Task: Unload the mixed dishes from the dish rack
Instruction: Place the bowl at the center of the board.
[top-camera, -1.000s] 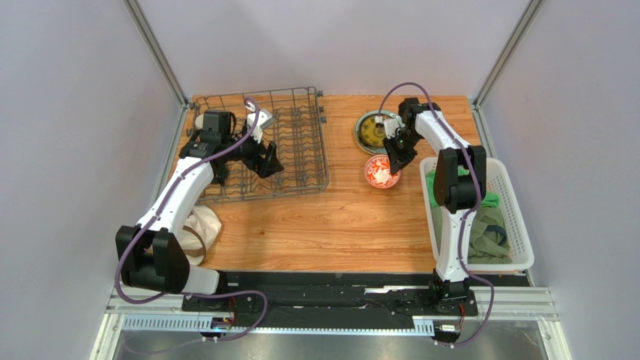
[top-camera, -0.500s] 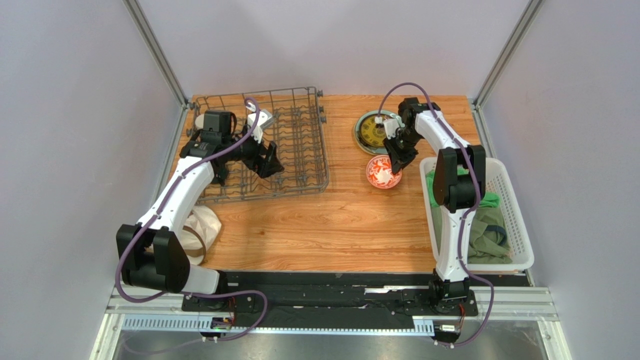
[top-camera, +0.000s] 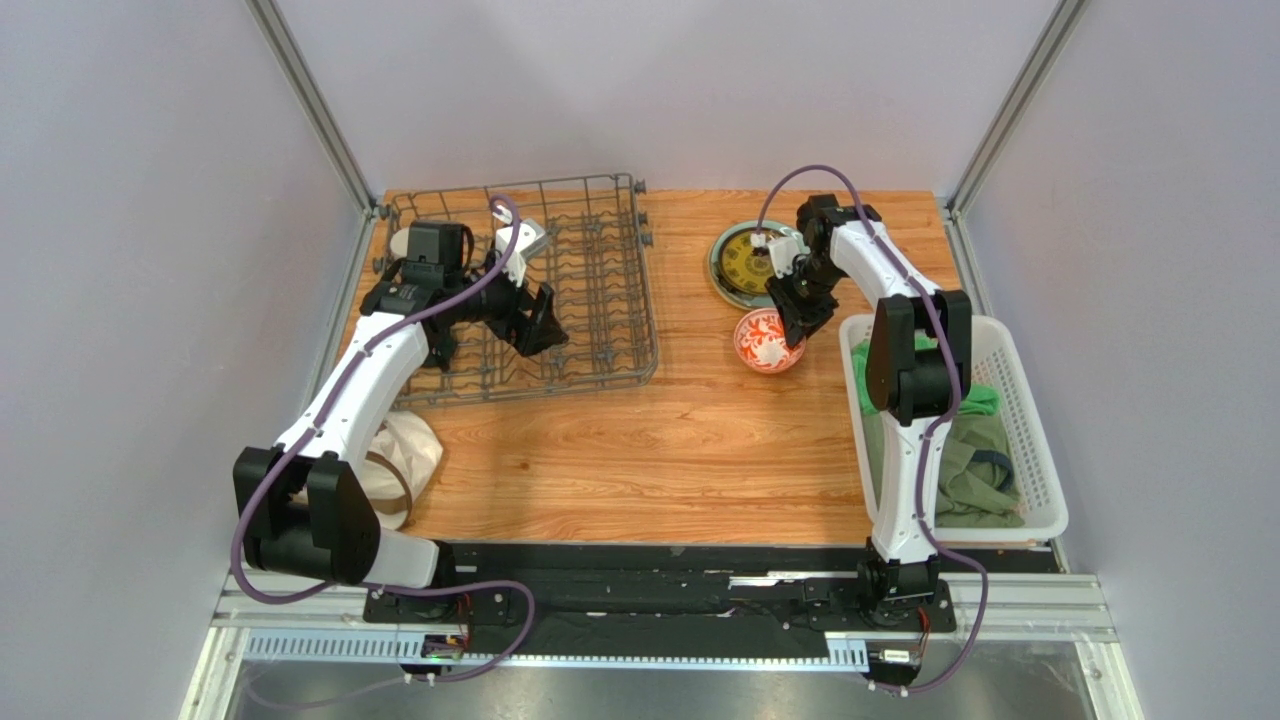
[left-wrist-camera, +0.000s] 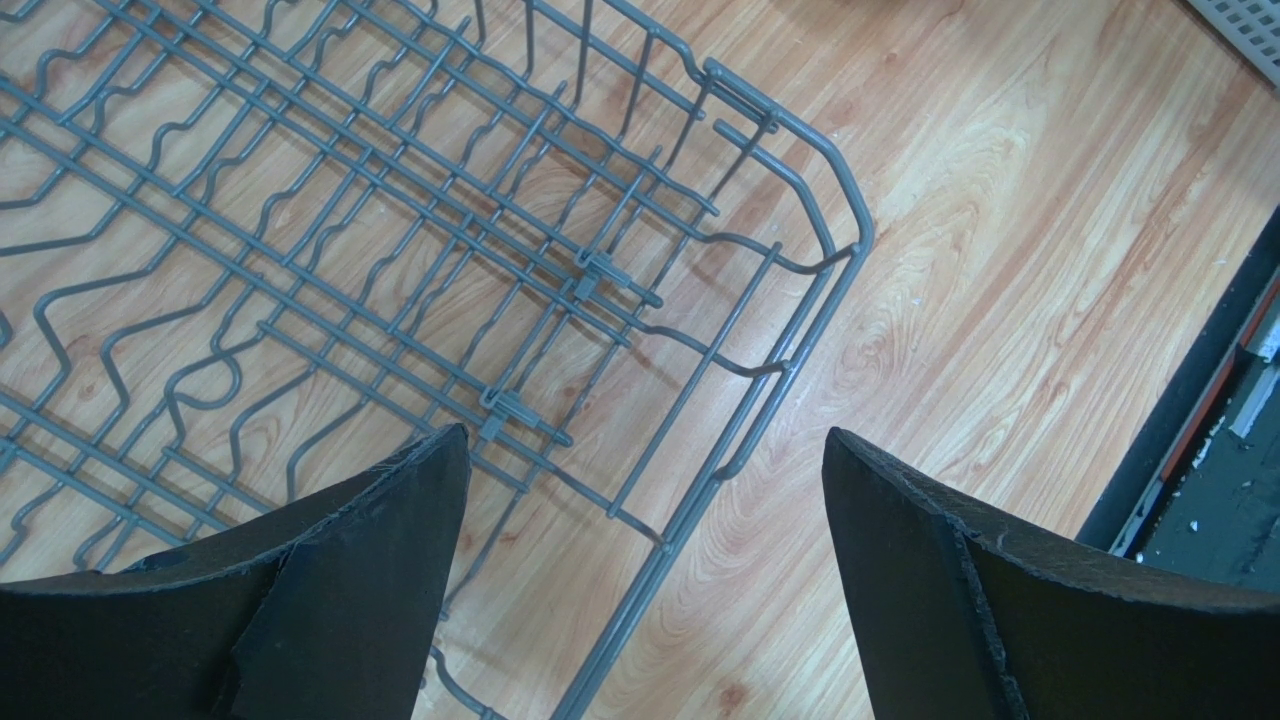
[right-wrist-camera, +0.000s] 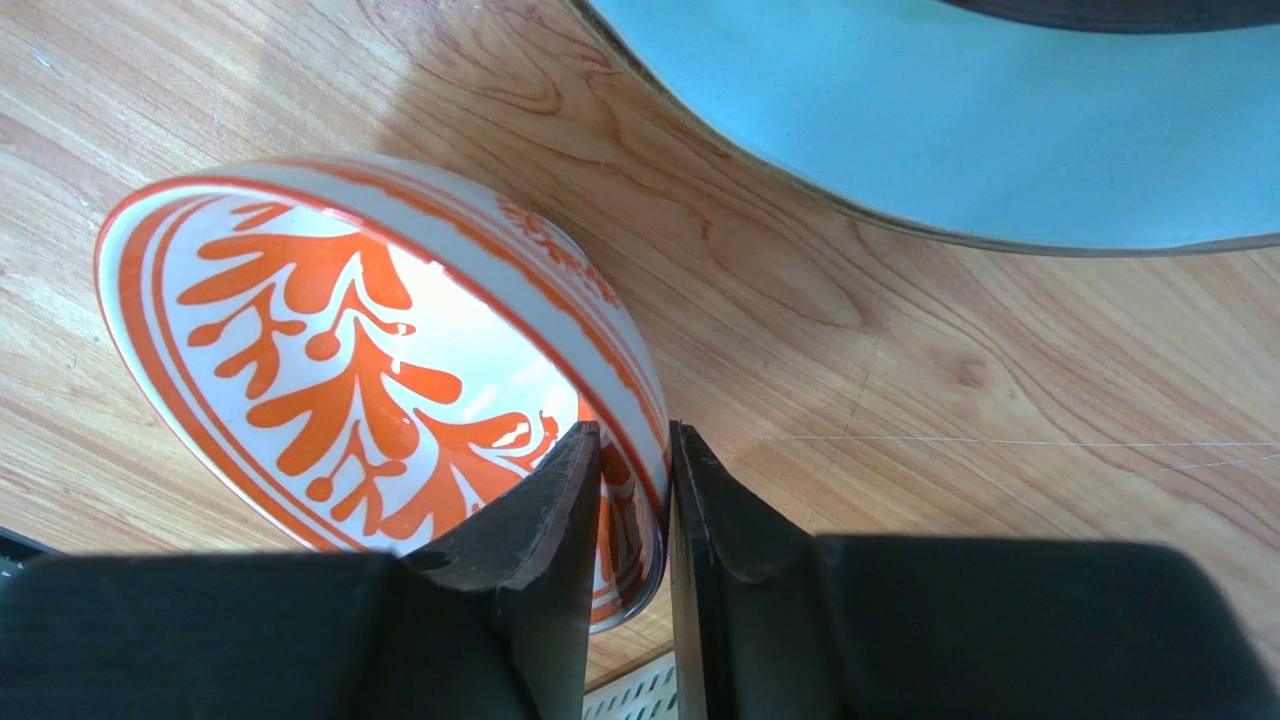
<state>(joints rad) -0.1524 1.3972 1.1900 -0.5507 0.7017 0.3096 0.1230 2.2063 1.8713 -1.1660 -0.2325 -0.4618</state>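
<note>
Two hands work over the wooden tabletop (top-camera: 676, 443). The left hand (left-wrist-camera: 643, 444) hovers above the middle of the large rectangular grey wire dish rack (top-camera: 601, 300), which sits on the far left part of the tabletop. Its fingers stand wide apart and hold nothing.

The right hand (right-wrist-camera: 634, 438) is at the small red-and-white bowl (right-wrist-camera: 346, 338), which rests on the tabletop well to the right of the rack. Its fingers are narrow and straddle the bowl's rim, one inside and one outside. Whether they press the rim cannot be told.

Just beyond the bowl lies a round plate with a yellow-and-dark patterned centre and a pale rim (top-camera: 747, 263), flat on the wood. Along the right edge of the tabletop stands a white slotted plastic basket (top-camera: 1040, 450) with green cloths (top-camera: 977, 468) in it.
</note>
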